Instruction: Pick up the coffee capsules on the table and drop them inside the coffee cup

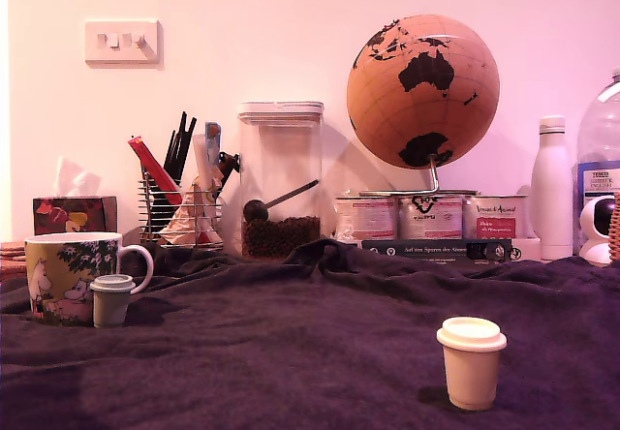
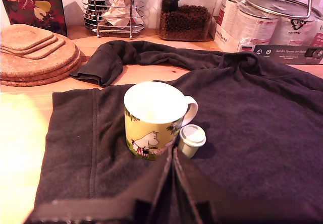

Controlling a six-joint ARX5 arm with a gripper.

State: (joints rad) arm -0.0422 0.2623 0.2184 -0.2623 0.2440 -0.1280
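While the coffee cup (image 1: 68, 277) stands at the exterior view's left on the table (image 1: 291, 353), one capsule (image 1: 111, 299) sits just beside it, another capsule (image 1: 471, 362) stands far right; the gripper (image 2: 173, 183) fingers are pressed together, holding nothing

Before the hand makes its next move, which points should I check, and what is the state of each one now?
1. The coffee cup stands upright with its mouth open: ok.
2. The cup is free inside, nothing visible in it in the wrist view: ok.
3. One capsule stands upright beside the cup, below the handle, very near its wall; whether it touches: cannot tell.
4. The second capsule stands upright, alone on the dark cloth, far toward the exterior view's right: ok.
5. The hand is shut with nothing between its fingers; it must open before a grasp: not ok.
6. Room for fingers between the near capsule and the cup: cannot tell.
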